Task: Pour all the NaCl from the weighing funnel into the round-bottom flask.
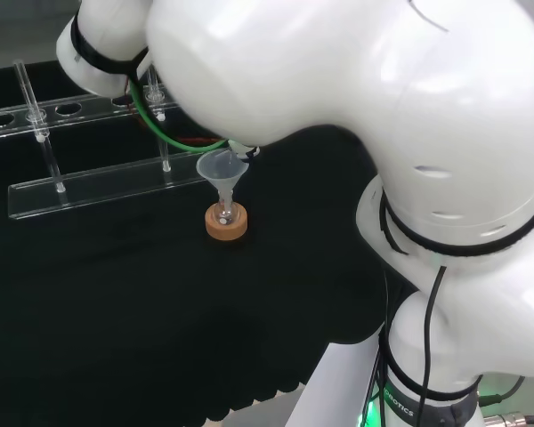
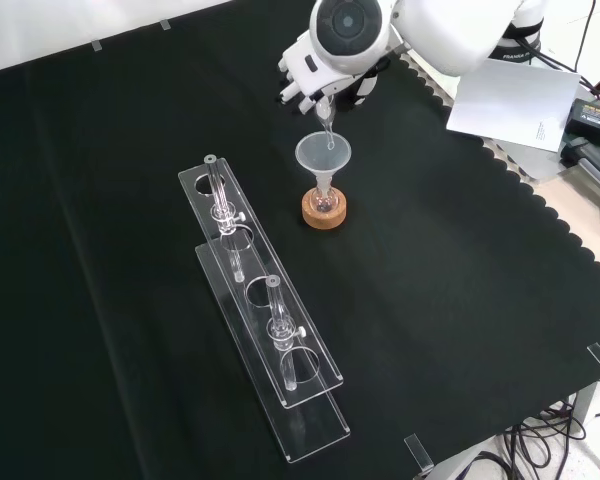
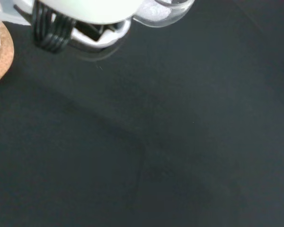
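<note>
A small round-bottom flask [image 2: 324, 201] sits on a cork ring [image 2: 325, 212] with a clear conical funnel [image 2: 324, 155] in its neck. In the front view my hand [image 2: 308, 78] hangs just above it, fingers curled around a glass weighing funnel [image 2: 327, 122] that is tipped steeply, its thin stem pointing down into the conical funnel's mouth. The wrist view shows the weighing funnel's bowl [image 3: 163, 10] with white powder in it, close to the hand [image 3: 80, 21], and an edge of the cork ring [image 3: 1, 52]. In the head view the conical funnel [image 1: 221, 169] and cork ring [image 1: 226, 225] stand left of the arm.
A clear plastic rack [image 2: 265, 320] with upright glass tubes [image 2: 220, 195] stands left of the flask in the front view, and behind it in the head view as the rack [image 1: 98, 182]. White paper [image 2: 510, 100] and cables lie beyond the cloth's scalloped edge at the right.
</note>
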You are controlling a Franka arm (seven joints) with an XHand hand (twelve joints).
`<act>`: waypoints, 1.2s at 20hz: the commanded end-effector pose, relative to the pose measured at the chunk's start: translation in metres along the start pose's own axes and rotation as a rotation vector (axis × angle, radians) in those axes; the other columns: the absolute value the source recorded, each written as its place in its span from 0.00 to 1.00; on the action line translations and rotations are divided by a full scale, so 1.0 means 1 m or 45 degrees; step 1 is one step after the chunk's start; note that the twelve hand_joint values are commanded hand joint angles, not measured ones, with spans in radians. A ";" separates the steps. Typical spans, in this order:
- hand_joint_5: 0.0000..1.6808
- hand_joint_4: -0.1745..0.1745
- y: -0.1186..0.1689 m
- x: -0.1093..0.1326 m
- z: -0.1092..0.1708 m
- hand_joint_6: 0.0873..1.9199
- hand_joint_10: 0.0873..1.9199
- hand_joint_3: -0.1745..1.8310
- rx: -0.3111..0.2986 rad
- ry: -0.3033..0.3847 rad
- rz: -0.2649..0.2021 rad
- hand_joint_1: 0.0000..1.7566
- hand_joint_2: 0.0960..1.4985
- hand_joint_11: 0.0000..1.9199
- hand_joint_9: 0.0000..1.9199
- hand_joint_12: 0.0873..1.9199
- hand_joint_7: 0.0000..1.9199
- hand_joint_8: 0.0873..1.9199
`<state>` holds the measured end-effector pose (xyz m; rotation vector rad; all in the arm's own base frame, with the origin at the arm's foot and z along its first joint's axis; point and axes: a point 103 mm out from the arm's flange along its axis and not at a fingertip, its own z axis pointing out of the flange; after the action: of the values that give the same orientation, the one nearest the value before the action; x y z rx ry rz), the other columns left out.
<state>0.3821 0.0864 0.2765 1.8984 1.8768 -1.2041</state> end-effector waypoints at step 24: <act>0.79 1.00 0.001 0.000 -0.002 0.23 0.06 0.36 0.001 -0.289 0.010 0.65 0.43 0.51 0.58 0.46 0.34 0.32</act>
<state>0.3830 0.0871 0.2754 1.7115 1.7669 -1.3358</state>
